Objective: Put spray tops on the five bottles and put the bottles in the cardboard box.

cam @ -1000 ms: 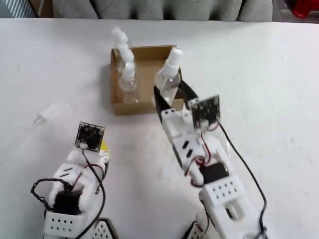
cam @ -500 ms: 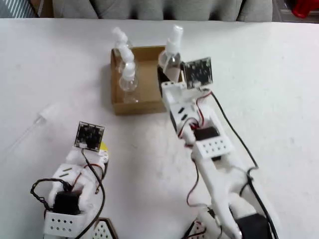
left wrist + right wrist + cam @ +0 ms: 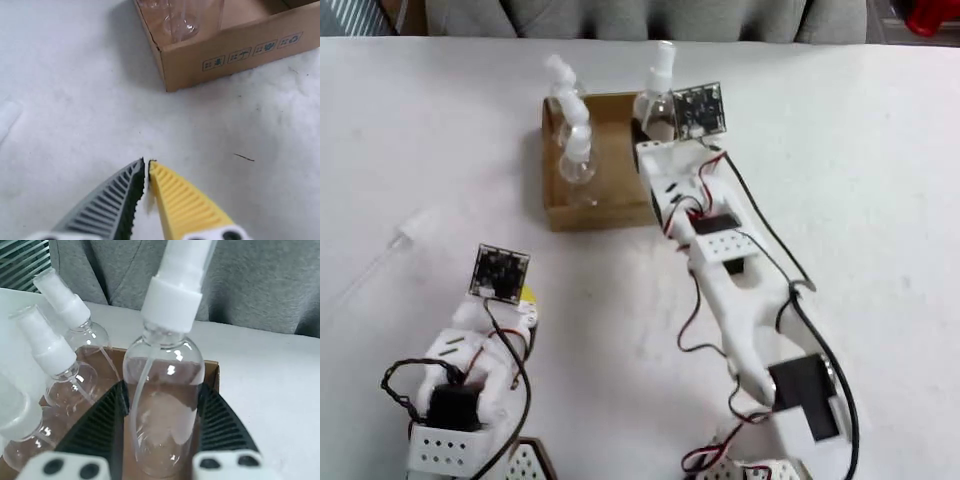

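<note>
My right gripper is shut on a clear bottle with a white spray top, held upright over the far right part of the cardboard box; from above, that bottle is beside the wrist camera. Inside the box stand other capped bottles along its left side, also the bottles beside the held one. My left gripper rests low over bare table near the box's front corner, fingers shut on nothing. A loose spray top with its tube lies on the table at left.
The white table has open room to the right and left of the box. Grey folded fabric is behind the far edge. The left arm's base is at the front left.
The right arm has stretched forward, carrying the bottle from the box's near right corner to its far right part. The left arm has kept still.
</note>
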`<move>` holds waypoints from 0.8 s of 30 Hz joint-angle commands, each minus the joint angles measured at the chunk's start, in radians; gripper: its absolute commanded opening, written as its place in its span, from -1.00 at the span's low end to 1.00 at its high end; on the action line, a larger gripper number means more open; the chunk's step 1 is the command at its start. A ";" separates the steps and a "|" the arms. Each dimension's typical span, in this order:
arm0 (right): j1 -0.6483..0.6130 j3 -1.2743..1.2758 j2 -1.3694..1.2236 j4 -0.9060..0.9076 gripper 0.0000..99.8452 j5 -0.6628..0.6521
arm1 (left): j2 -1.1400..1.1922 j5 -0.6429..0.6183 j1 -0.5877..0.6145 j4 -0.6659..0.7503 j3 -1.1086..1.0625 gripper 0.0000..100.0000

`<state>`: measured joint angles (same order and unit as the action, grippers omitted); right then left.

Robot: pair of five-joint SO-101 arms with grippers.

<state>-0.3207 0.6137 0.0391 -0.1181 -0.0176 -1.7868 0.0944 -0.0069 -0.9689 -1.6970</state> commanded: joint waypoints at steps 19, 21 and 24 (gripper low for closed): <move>0.051 -0.454 -0.412 -0.025 -0.97 0.000 | -0.007 0.011 0.012 0.008 0.003 -0.96; 0.050 -0.474 -0.430 -0.025 -0.97 0.000 | -0.007 0.011 0.012 0.008 0.003 -0.96; 0.050 -0.505 -0.455 -0.027 -0.97 0.000 | -0.007 0.029 0.012 0.008 0.003 -0.96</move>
<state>-0.2731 0.1964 -0.4135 -0.1181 -0.0176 -1.7868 0.0944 -0.0069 -0.9689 -1.6970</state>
